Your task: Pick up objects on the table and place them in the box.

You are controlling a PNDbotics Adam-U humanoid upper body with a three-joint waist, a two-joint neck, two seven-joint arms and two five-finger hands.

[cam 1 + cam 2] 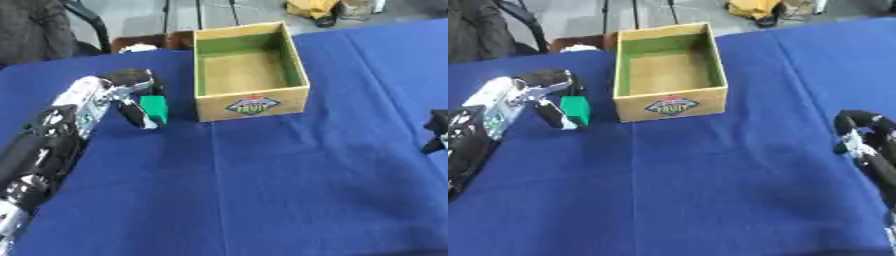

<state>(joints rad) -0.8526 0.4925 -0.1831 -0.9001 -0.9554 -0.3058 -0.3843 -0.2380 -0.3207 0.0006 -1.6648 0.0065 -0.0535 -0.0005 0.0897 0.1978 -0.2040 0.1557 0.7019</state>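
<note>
A small green block (155, 109) sits to the left of the open box (250, 102), a tan box with a green inside and a fruit label on its front. My left hand (131, 92) is curled round the green block, thumb in front and fingers behind it. Nothing shows inside the box. At the right edge, near the middle, my right hand (857, 129) rests on the blue cloth with its fingers curled and nothing in them.
A blue cloth (262, 190) covers the table. Past the far edge stand a dark chair (52, 25) and a yellow thing (311, 7) on the floor. A small white thing (136, 48) lies at the far edge, left of the box.
</note>
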